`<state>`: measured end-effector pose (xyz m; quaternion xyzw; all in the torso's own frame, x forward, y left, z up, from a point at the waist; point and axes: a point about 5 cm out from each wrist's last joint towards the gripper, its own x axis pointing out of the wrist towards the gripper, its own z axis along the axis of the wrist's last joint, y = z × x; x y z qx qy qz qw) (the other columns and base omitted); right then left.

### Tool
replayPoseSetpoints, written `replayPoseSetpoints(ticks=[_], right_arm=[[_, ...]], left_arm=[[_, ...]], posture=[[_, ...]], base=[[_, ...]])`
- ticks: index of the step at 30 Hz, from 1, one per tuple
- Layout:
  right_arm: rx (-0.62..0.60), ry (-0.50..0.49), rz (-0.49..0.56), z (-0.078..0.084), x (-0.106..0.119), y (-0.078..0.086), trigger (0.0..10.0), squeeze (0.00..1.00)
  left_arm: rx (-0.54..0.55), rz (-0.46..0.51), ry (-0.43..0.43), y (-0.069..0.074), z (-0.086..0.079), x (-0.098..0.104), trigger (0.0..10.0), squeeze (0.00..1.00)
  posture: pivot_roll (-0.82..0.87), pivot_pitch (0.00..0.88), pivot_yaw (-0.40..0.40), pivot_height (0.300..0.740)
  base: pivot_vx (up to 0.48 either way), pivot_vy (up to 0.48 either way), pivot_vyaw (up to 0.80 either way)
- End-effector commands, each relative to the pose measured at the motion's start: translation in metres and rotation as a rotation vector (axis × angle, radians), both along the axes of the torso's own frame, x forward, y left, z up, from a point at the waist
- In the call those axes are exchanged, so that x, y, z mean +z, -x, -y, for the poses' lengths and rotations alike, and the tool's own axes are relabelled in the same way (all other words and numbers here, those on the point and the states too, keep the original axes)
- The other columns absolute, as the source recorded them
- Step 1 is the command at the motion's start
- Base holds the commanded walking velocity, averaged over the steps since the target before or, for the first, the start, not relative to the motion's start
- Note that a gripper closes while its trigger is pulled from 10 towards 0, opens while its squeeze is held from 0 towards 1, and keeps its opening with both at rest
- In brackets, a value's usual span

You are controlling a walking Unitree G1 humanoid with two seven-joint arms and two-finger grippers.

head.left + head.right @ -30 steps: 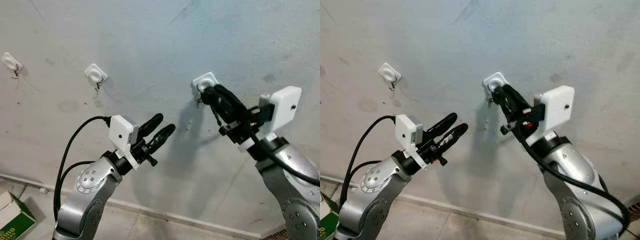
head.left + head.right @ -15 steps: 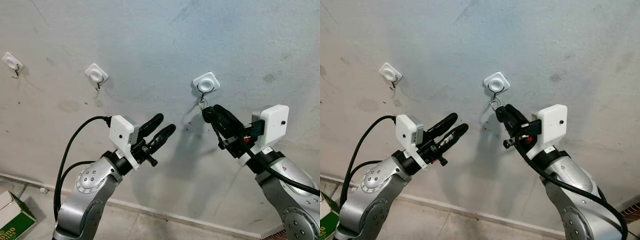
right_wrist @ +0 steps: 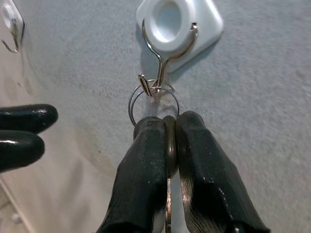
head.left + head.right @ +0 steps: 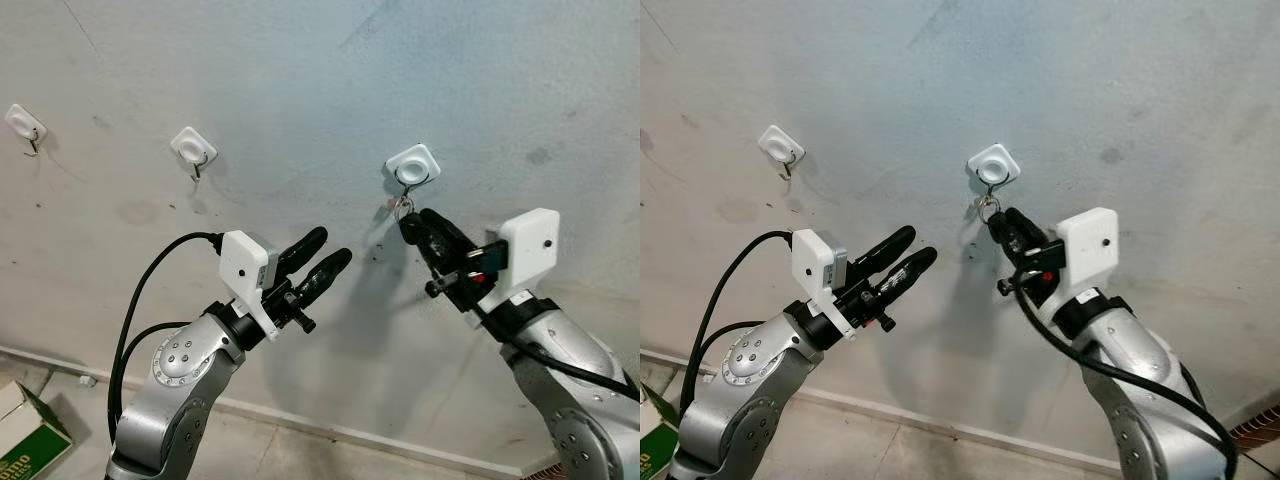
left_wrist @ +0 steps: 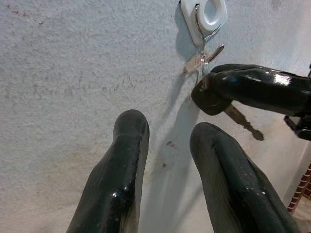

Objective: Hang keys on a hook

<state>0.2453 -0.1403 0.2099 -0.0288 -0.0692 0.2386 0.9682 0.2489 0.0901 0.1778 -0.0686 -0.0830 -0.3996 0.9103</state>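
Note:
A white square hook [image 3: 177, 24] with a wire loop is stuck on the grey wall [image 4: 480, 90]. The key ring [image 3: 153, 99] hangs over the wire hook's tip. My right gripper [image 4: 412, 226] sits just below the hook, shut on a key [image 3: 168, 145] that hangs from the ring. A small pinkish patch shows on the wall beside the ring. My left gripper [image 4: 330, 252] is held open to the left of the hook, away from the wall, with nothing between its fingers [image 5: 121, 165].
Two more white hooks [image 4: 193, 147] [image 4: 24, 122] are on the wall to the left. A green and white box [image 4: 25, 430] lies on the floor at the lower left. A pale skirting runs along the foot of the wall.
My right gripper has dropped from over the hook plate to just below it, uncovering the plate, with the key ring now on the wire. The left arm has not moved.

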Motion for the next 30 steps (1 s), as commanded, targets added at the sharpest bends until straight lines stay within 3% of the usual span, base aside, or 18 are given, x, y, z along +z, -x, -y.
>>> replayPoseSetpoints(ticks=[1, 8, 15, 16, 17, 18, 30], right_arm=[[-0.042, 0.042, 0.033, 0.0017, 0.0012, -0.0031, 10.0, 0.00], [-0.107, 0.150, 0.105, 0.0048, 0.0004, -0.0084, 10.0, 0.00], [-0.118, 0.162, 0.111, 0.0063, -0.0024, -0.0090, 10.0, 0.00], [-0.120, 0.161, 0.112, 0.0067, -0.0032, -0.0091, 10.0, 0.40], [-0.120, 0.161, 0.112, 0.0067, -0.0032, -0.0091, 10.0, 0.40], [-0.118, 0.154, 0.111, 0.0067, -0.0037, -0.0092, 10.0, 1.00], [-0.151, 0.148, 0.141, 0.0096, -0.0028, -0.0109, 10.0, 1.00]], left_arm=[[0.001, 0.013, -0.015, 0.0001, 0.0008, 0.0006, 10.0, 0.00], [0.006, 0.013, -0.015, 0.0002, 0.0009, 0.0003, 10.0, 0.00], [0.006, 0.013, -0.015, 0.0000, 0.0012, 0.0001, 10.0, 0.00], [0.005, 0.014, -0.016, -0.0001, 0.0013, 0.0000, 10.0, 0.00], [0.005, 0.014, -0.016, -0.0001, 0.0013, 0.0000, 10.0, 0.00], [0.005, 0.014, -0.016, -0.0001, 0.0013, -0.0001, 10.0, 0.00], [0.006, 0.013, -0.012, 0.0007, 0.0015, -0.0004, 10.0, 0.00]], posture=[[-0.13, 0.045, 0.031, 0.740], [-0.13, 0.044, 0.026, 0.740], [-0.13, 0.040, 0.024, 0.740], [-0.13, 0.040, 0.024, 0.740], [-0.13, 0.040, 0.024, 0.740], [-0.13, 0.040, 0.024, 0.740], [-0.13, 0.042, 0.022, 0.740]], base=[[0.000, 0.000, 0.00], [0.000, 0.000, 0.00], [0.000, 0.000, 0.00], [0.000, 0.000, 0.00], [0.000, 0.000, 0.00], [0.000, 0.000, 0.00], [0.000, 0.000, 0.00]])
